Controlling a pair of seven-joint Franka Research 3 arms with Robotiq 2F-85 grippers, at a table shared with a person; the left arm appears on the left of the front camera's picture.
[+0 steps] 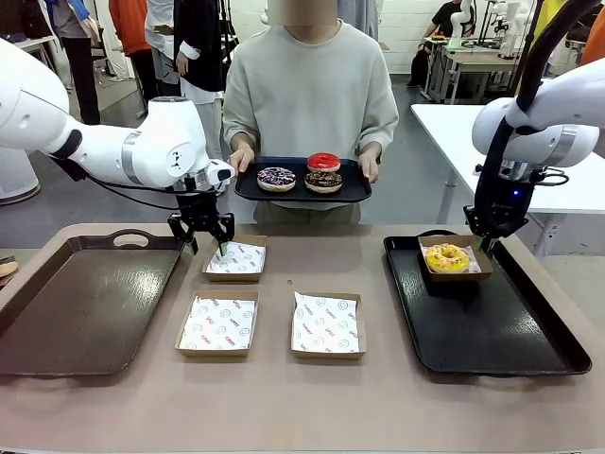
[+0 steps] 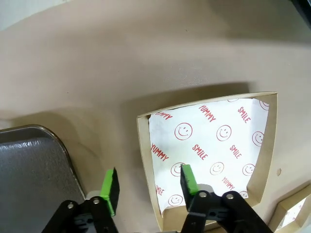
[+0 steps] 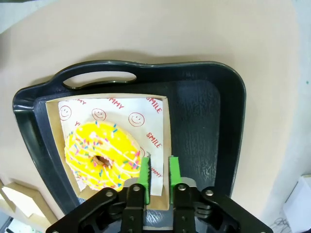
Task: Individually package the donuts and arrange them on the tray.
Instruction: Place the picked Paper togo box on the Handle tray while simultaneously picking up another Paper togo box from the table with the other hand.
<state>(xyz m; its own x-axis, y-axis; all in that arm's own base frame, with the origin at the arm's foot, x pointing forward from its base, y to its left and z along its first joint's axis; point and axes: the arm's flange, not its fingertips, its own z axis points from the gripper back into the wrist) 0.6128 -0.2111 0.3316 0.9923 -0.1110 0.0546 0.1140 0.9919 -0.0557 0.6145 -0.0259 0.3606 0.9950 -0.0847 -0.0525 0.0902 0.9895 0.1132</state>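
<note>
Cardboard boxes with printed paper liners, four on the table.

- Right side of the front view: black tray [image 1: 529,350]. A donut box [image 1: 456,275] sits at its far corner with the yellow donut [image 1: 447,256] seated inside.
- Right gripper [image 3: 159,171]: pads close together, with that box's side wall and liner edge between them. Cannot tell whether they pinch it or stand just off it.
- Left gripper [image 2: 149,183]: jaws apart and not clamped. They straddle the wall of the empty box [image 2: 143,155], one pad outside and one over the liner.
- Upper middle of the front view: the person's hands [image 1: 242,159] hold a small tray [image 1: 248,192]. On it are the purple donut [image 1: 276,178], red donut [image 1: 323,162] and chocolate donut [image 1: 323,181], all unpackaged.
- Lower middle: two spare boxes [image 1: 216,353], also empty.

Risks, as I judge them:
- The right pads may snag the liner if they rise before clearing it. That could tilt the box or tug the paper under the yellow donut.
- The left pads may crease the thin wall when they close. The inner pad may also catch only loose paper, so the liner lifts out or the box skids towards the brown tray [image 1: 85,303].
- A box pulled by one wall may swing or tip.
</note>
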